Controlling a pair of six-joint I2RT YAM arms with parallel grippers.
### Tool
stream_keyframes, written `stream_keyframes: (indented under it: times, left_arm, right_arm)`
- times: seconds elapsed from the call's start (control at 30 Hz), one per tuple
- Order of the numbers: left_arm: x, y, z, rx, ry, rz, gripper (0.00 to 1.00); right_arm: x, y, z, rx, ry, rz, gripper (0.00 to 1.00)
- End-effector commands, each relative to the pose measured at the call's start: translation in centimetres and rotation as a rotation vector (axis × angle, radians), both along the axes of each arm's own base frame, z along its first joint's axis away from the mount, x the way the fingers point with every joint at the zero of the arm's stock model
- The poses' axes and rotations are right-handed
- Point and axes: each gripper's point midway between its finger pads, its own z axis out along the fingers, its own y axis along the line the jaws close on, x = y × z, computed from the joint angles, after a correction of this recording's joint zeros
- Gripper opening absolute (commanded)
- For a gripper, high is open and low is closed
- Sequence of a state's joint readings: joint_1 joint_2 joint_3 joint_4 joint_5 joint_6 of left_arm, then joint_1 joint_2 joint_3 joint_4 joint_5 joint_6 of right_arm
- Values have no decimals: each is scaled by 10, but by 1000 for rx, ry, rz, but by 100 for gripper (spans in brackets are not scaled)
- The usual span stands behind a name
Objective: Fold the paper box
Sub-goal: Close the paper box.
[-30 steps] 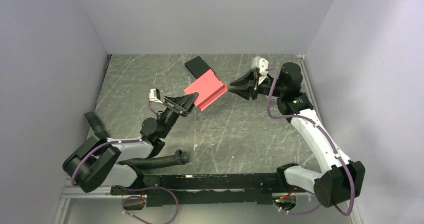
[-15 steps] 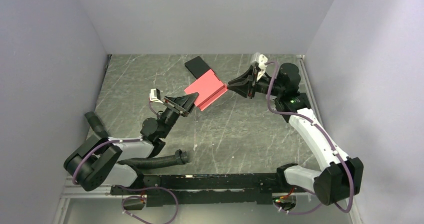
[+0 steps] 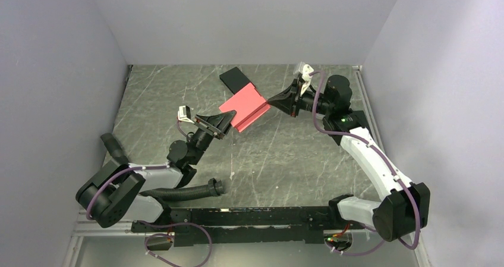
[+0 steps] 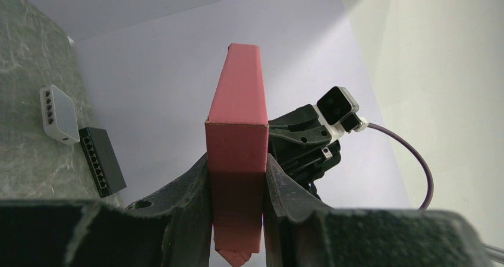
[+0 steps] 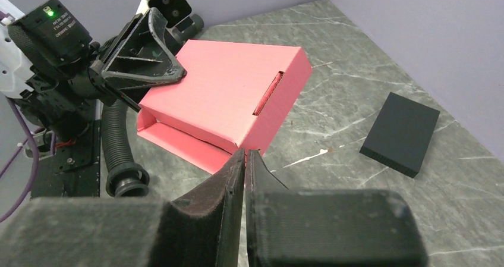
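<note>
The paper box (image 3: 245, 105) is pinkish-red and partly folded, with a slot in its top panel and an open flap below. My left gripper (image 3: 229, 124) is shut on its near-left end and holds it above the table. In the left wrist view the box (image 4: 238, 124) stands clamped between my fingers (image 4: 196, 187). My right gripper (image 3: 271, 101) is shut, with its tips at the box's right corner. In the right wrist view the closed tips (image 5: 245, 154) touch the near corner of the box (image 5: 226, 91).
A black flat rectangular box (image 3: 233, 78) lies on the table behind the paper box; it also shows in the right wrist view (image 5: 401, 133). A black corrugated hose (image 3: 184, 191) lies by the left arm's base. Grey walls enclose the marbled table (image 3: 285, 154).
My right gripper has closed at the paper box's right corner. The left gripper and the box have not moved.
</note>
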State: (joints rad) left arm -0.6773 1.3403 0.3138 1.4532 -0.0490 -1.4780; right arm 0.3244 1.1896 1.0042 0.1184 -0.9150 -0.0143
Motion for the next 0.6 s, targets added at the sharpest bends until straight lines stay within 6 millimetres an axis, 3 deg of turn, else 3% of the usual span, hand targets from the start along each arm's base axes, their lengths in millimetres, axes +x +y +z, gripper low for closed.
stream_keyframes:
  times: [0.0,0.2,0.37,0.57]
  left_arm:
    - [-7,6,19,-38,-73,5,0]
    - [-7,9,17,-35,-65,21,0]
    - [-7,11,16,-28,-65,31,0]
    - [-6,10,18,-23,-64,33,0]
  right_arm:
    - [1,1,12,15,-23,-12,8]
    - [-1,0,14,27,3,-18,6]
    - [-2,-1,18,26,-6,-25,17]
    - [2,-1,17,23,0,-41,20]
